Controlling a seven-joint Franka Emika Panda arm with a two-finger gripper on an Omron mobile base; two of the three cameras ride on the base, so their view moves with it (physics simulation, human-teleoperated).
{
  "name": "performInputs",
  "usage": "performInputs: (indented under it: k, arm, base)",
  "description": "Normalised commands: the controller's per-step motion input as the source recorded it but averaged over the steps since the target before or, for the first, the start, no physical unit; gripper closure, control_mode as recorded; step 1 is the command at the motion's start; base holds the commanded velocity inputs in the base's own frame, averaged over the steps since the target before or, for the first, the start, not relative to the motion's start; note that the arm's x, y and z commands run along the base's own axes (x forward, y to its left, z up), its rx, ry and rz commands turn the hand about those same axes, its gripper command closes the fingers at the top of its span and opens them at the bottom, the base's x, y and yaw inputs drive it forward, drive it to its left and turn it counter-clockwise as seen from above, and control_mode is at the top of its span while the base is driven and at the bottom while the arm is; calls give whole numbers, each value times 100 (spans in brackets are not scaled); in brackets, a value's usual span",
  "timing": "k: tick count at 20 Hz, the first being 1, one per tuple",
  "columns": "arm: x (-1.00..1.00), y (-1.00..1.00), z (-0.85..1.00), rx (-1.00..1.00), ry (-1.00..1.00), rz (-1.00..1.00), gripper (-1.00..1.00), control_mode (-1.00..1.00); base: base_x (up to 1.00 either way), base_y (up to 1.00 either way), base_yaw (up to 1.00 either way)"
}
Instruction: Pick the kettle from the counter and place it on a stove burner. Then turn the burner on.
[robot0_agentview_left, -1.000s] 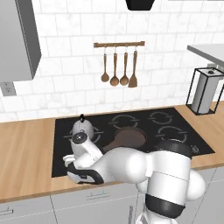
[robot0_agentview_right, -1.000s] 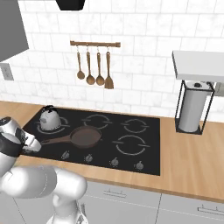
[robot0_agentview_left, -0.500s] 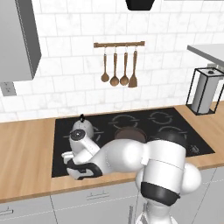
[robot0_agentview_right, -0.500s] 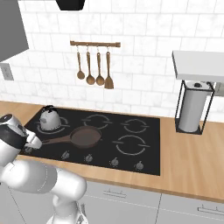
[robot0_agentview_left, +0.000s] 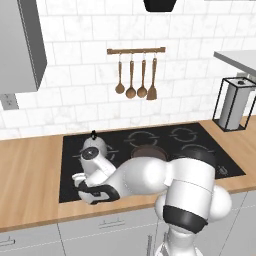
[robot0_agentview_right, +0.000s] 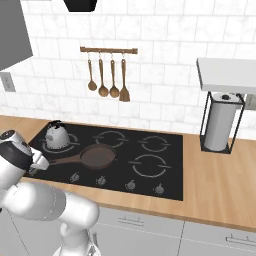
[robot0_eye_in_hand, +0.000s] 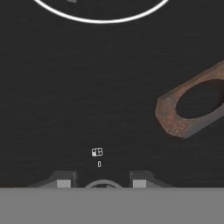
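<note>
A brown frying pan (robot0_agentview_right: 98, 156) sits on the black cooktop (robot0_agentview_right: 165, 170), its handle (robot0_eye_in_hand: 190, 105) with the hanging hole lying just ahead and to the right of the tool. A row of small knobs (robot0_agentview_right: 130, 185) lines the cooktop's front edge. Four wooden utensils (robot0_agentview_left: 136, 82) hang from a rail (robot0_agentview_left: 136, 50) on the white tiled wall (robot0_agentview_right: 165, 35), well beyond the tool. A paper towel roll in a black wire holder (robot0_agentview_right: 220, 125) stands far to the tool's right, under a grey shelf (robot0_agentview_right: 225, 75).

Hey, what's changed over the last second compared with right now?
The arm has barely moved, still over the cooktop's front left corner. The kettle stays on its burner, frying pan unmoved.
</note>
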Motion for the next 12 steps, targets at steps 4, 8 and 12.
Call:
performInputs:
  k: [4, 8, 12]
  arm:
    - [-66, 0, -3, -2, 0, 10, 100, -100]
    - [-78, 14, -1, -9, 0, 30, 100, -100]
    - [-67, 30, 0, -12, 0, 37, 100, -100]
  base:
    - [0, 0, 0]
    - [0, 0, 0]
    - [0, 0, 0]
